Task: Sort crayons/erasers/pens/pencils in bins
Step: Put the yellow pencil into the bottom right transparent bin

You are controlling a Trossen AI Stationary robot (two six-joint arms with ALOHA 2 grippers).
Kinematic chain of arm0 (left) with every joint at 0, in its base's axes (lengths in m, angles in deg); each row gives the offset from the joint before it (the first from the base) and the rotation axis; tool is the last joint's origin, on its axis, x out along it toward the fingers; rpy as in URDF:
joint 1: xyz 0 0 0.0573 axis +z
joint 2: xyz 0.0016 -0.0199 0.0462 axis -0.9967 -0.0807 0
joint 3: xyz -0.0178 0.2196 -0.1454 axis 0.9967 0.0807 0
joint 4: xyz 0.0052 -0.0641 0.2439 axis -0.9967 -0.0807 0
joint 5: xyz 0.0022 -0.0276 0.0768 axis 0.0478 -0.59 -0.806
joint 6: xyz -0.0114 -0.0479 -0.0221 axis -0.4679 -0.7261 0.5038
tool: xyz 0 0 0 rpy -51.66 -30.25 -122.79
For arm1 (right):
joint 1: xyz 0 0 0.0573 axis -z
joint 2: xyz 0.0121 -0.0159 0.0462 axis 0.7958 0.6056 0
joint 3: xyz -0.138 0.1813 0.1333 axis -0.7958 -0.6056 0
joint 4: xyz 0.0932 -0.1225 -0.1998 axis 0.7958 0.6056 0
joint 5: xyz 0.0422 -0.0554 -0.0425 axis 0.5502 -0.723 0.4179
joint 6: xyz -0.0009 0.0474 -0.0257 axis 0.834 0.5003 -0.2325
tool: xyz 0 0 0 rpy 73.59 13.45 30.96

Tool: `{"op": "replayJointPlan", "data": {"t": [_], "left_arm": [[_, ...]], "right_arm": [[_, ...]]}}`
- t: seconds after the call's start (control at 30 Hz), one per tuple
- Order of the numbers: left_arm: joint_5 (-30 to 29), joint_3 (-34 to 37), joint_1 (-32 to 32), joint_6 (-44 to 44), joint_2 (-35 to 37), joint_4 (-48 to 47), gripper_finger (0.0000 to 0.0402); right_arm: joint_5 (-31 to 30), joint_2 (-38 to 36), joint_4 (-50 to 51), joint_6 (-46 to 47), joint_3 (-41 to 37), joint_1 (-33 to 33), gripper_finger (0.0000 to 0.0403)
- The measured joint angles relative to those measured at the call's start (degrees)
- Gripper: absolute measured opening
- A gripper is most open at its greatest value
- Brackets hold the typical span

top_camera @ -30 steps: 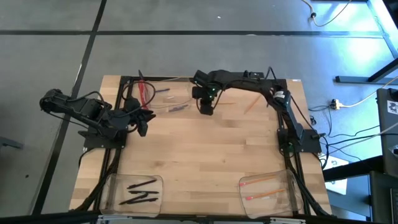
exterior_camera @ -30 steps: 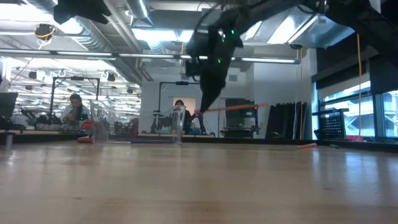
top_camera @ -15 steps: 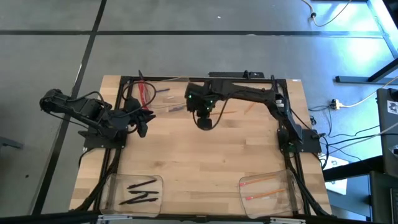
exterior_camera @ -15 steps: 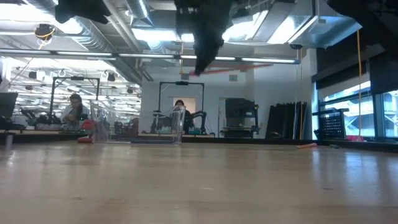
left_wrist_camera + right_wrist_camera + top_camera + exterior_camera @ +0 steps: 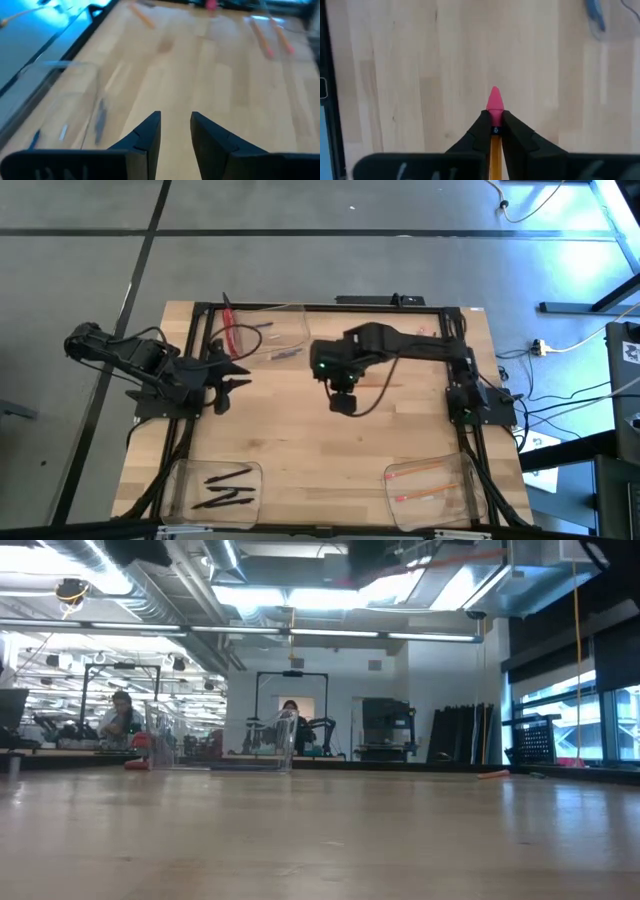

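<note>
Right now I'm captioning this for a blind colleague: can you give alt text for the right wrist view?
The right gripper is shut on a pencil, its pink eraser end poking out past the fingertips. Below lies the bare wooden table.

I see a wooden table [image 5: 300, 430] carrying three clear bins. Taking the far bin [image 5: 290, 330] as landmark, the pen bin [image 5: 180, 480] sits well nearer me leftward, the pencil bin [image 5: 455, 475] nearer rightward.

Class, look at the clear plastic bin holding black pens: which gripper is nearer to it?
Left. The left gripper hangs just beyond the clear plastic bin of black pens; the right gripper, clamping an orange pencil, is mid-table, farther off.
</note>
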State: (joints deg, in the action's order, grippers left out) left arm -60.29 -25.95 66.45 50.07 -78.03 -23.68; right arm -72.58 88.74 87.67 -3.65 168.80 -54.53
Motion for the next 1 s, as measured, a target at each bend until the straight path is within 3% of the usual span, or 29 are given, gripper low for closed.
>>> {"op": "replayJointPlan", "data": {"t": [0.3, 0.5, 0.77, 1.0], "left_arm": [[15.4, 0.0, 0.0, 18.6, 0.0, 12.7, 0.0097], [25.7, 0.0, 0.0, 22.3, -0.6, 21.1, 0.0097], [26.7, 0.0, 0.0, 21.3, -3.3, 23.7, 0.0097], [27.0, 0.0, 0.0, 21.3, -8.6, 32.5, 0.0097]], "right_arm": [[-6.8, -6.3, 3.2, 13.4, 0.0, -8.9, 0.0031], [-10.6, -9.0, 3.2, 18.7, 0.0, -16.0, 0.0031], [-12.2, -9.6, 3.1, 23.8, -1.7, -24.8, 0.0031], [-15.2, -15.2, 2.3, 36.3, -15.8, -33.8, 0.0031]]}}
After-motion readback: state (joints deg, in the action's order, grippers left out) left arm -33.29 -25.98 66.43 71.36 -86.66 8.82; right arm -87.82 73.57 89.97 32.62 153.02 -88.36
